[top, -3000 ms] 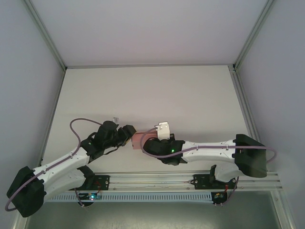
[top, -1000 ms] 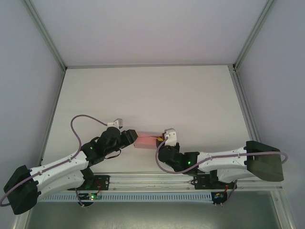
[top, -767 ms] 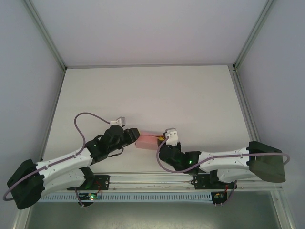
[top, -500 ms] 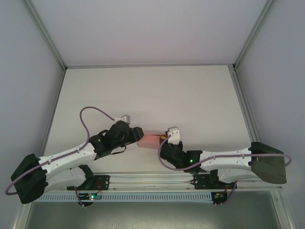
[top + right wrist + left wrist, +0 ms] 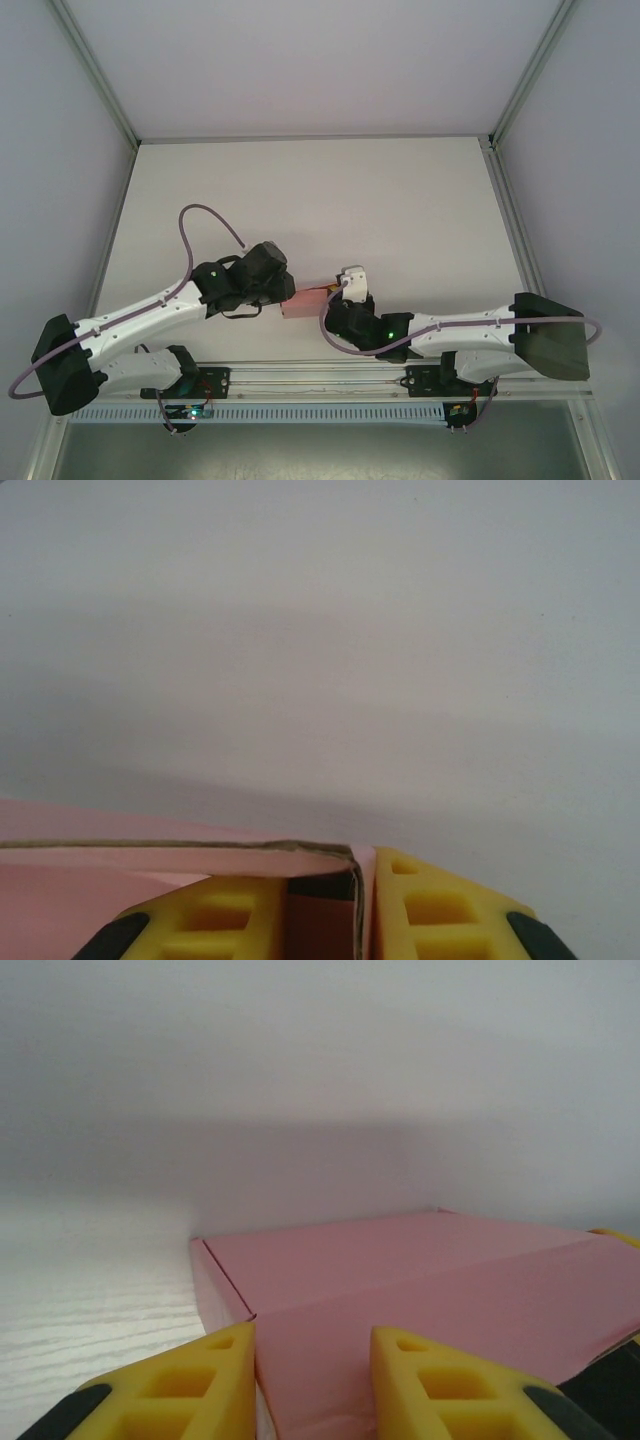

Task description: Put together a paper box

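paper box [image 5: 305, 301] between left tool [image 5: 283, 290], seemingly gripped, right tool [image 5: 338, 297]

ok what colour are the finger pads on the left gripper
Yellow. The fingers show best in the left wrist view, right at the pink paper box.

The far half of the white surface [image 5: 330, 190] lies open between two grey side walls. Near the front edge, the pink paper box [image 5: 305, 301] sits hemmed in, the left gripper [image 5: 284, 290] against one end and the right gripper [image 5: 338, 296] against the other.
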